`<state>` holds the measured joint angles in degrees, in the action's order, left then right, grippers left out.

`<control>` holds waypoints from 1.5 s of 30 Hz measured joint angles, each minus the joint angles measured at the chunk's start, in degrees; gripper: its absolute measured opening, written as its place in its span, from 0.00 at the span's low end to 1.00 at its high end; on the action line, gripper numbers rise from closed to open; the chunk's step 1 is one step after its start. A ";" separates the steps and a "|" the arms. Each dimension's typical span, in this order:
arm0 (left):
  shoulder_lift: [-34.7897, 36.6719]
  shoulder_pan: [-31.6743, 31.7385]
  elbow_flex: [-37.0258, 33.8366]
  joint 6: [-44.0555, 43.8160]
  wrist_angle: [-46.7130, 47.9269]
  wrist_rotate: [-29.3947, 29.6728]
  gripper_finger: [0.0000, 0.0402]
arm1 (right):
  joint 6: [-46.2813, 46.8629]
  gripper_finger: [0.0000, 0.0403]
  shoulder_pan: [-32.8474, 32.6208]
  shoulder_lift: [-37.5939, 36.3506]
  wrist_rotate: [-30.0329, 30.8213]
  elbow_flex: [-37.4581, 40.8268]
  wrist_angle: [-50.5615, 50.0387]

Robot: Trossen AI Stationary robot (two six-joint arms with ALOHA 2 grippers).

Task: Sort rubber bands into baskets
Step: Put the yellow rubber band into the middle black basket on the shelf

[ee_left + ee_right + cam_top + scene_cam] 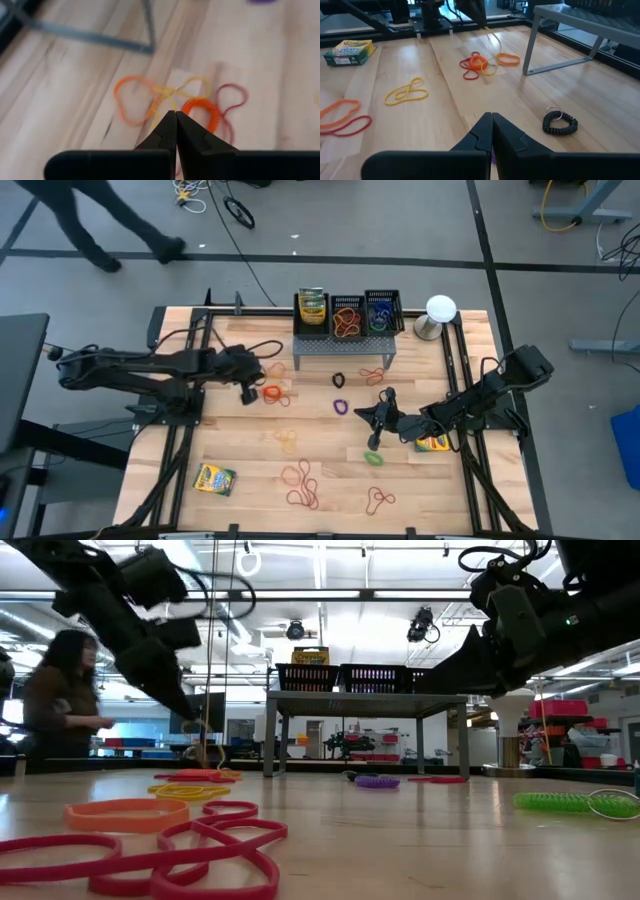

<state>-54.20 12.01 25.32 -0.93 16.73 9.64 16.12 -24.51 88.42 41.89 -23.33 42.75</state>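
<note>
My left gripper (247,392) hangs shut above a small pile of rubber bands at the table's left middle: an orange loop (132,97), an orange coil (202,112), a red one (232,97) and a yellow one (192,85). A yellow strand runs from its tips down to the pile. My right gripper (372,416) is shut over the table's right middle, raised, with nothing seen in it. More rubber bands lie flat on the wood: purple (341,406), black (338,380), green (373,458), red (303,498). The baskets (365,314) stand on a grey stand (345,346) at the far edge. My left gripper pinches a strand of the yellow rubber band (173,106) between its two fingertips. The fingers slant down from the table's left. The band is drawn up into a thin line (496,42), while its lower end stays in the pile on the table (487,70).
Crayon boxes lie at the near left (214,479) and beside my right arm (432,443); another stands in the left basket (313,308). A white round object (440,314) is at the far right. A person (60,700) is beyond the table.
</note>
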 joint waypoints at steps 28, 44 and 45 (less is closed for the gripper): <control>-7.66 -20.01 0.13 -10.20 -33.63 5.82 0.01 | -0.57 0.11 0.00 0.52 -2.79 -1.25 6.81; -30.70 -23.48 0.13 -11.05 -69.91 5.79 0.01 | -5.96 0.41 2.97 15.48 -3.48 -14.59 6.70; -31.63 -23.68 0.13 -11.06 -71.34 5.80 0.01 | -5.94 0.43 3.13 15.92 -3.67 -15.01 6.73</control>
<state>-85.83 -11.68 25.45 -11.99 -54.61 15.44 10.17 -21.39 104.34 38.23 -38.34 49.48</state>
